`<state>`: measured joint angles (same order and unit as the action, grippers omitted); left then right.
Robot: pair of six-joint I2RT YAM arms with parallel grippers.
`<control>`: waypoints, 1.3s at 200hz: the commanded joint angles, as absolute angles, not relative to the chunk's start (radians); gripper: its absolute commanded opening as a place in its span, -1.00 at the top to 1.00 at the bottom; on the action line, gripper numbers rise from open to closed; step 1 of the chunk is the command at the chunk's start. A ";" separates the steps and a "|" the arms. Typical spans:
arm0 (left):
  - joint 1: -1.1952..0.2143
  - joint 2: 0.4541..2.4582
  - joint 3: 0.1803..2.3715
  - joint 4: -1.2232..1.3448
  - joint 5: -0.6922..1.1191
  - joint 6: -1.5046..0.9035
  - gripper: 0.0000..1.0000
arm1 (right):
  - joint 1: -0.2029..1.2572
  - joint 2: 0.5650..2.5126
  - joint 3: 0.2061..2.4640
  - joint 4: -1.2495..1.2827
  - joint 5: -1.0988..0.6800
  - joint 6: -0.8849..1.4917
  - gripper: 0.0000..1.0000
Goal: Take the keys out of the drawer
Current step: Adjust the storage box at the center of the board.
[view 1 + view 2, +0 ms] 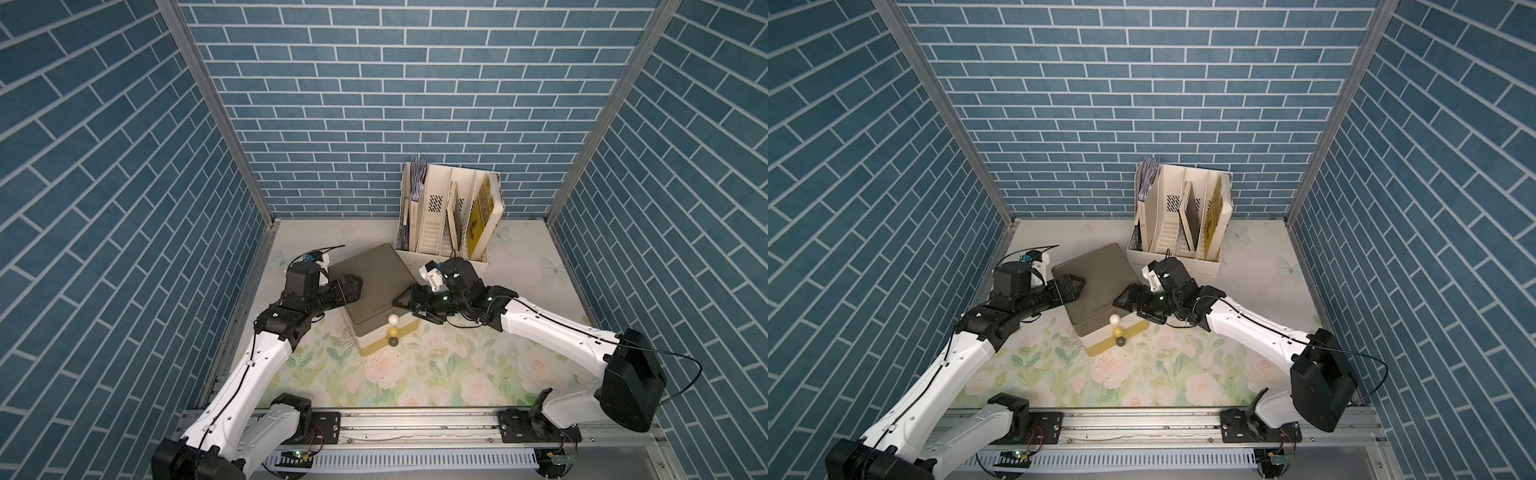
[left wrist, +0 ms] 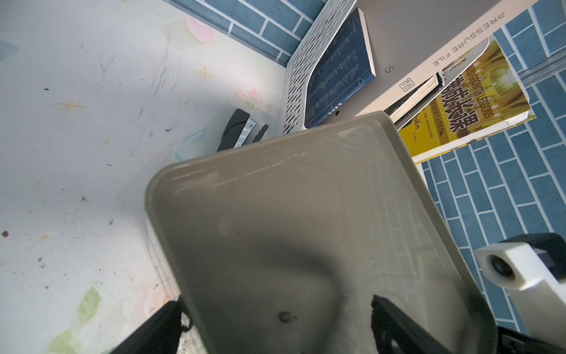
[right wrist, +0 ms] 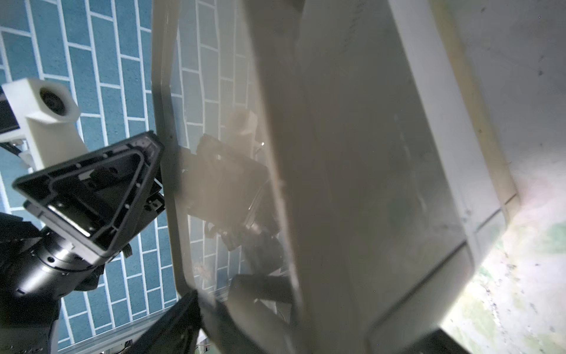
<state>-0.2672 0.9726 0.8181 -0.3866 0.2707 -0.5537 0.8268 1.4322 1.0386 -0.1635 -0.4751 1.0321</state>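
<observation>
I see the small grey-topped drawer chest (image 1: 376, 282) standing angled on the floral mat (image 1: 415, 374). Its three knobbed drawers (image 1: 384, 332) look shut, hiding the keys.

Drawer unit (image 1: 374, 282) ctr on table (image 1: 519, 299); file rack (image 1: 432, 226) behind, to R; books (image 1: 484, 216) in rack.

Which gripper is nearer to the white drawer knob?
Right. The right gripper is at the drawer unit's top front edge, close beside the white knob; the left gripper is at the opposite side.
</observation>
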 commanded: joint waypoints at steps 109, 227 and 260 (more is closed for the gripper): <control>-0.292 1.002 0.797 -0.342 0.355 -0.563 -1.00 | 0.663 1.558 1.134 0.003 -0.417 0.797 -0.83; -0.293 1.003 0.852 -0.384 0.337 -0.541 -1.00 | 0.619 1.506 1.159 -0.054 -0.420 0.748 -0.88; -0.292 0.945 0.894 -0.480 0.279 -0.513 -0.99 | 0.595 1.410 1.121 -0.078 -0.434 0.745 -0.89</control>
<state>-0.2867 0.9974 0.8375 -0.4065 0.3264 -0.5488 0.6121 1.5070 1.1358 -0.0929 -0.4427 0.7982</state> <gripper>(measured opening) 0.998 0.946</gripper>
